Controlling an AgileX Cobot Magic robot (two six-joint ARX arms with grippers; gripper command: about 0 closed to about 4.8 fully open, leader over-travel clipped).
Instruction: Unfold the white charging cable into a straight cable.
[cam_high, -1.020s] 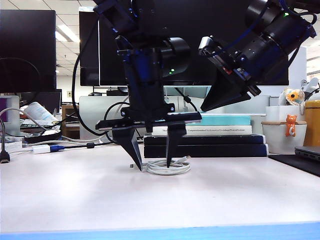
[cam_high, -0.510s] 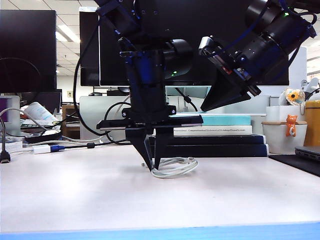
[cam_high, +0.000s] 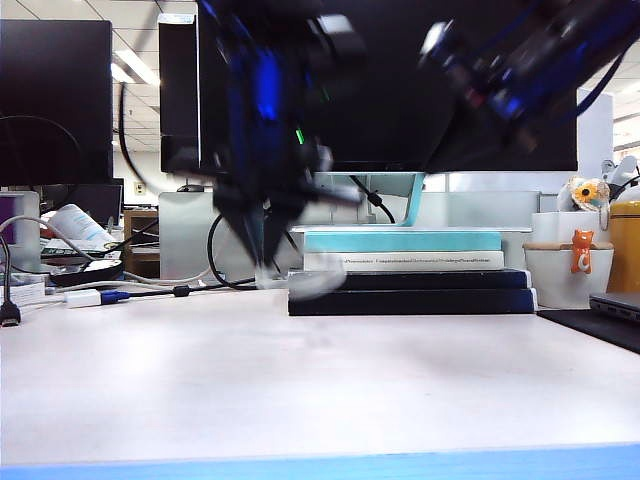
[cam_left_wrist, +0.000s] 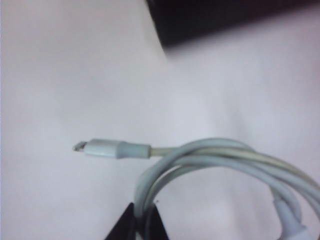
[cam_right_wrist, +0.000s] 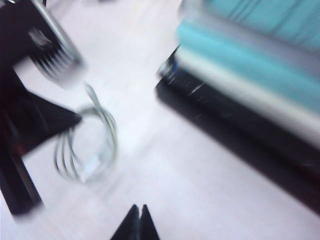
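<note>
While the exterior view smears both arms into blur, the wrist views carry the detail. Seen from outside, the left pincer (cam_high: 265, 255) hangs above the counter (cam_high: 320, 390), just beside the near-left corner of the stack of books (cam_high: 410, 270), with a pale smudge at its tips that is the white charging cable (cam_high: 300, 283), lifted clear of the counter. The right pincer itself cannot be made out in that view; only its dark arm shows, high above the books.

From the left wrist view, the left pincer (cam_left_wrist: 134, 225) is closed, its two black fingertips (cam_left_wrist: 120, 227) pressed together on a strand of the white charging cable (cam_left_wrist: 210, 160). Here the cable shows as several glossy white loops bunched side by side, still coiled, with one small plug (cam_left_wrist: 100, 148) sticking straight out from the coil and a second white end piece at the frame's edge.

From the right wrist view, the right pincer (cam_right_wrist: 137, 222) is shut with nothing between its tips, hovering over bare counter (cam_right_wrist: 165, 170) near the stack of books (cam_right_wrist: 250, 95). It also shows the white charging cable (cam_right_wrist: 87, 145) as a round coil hanging from the left arm's black finger, on the side toward the books.
</note>
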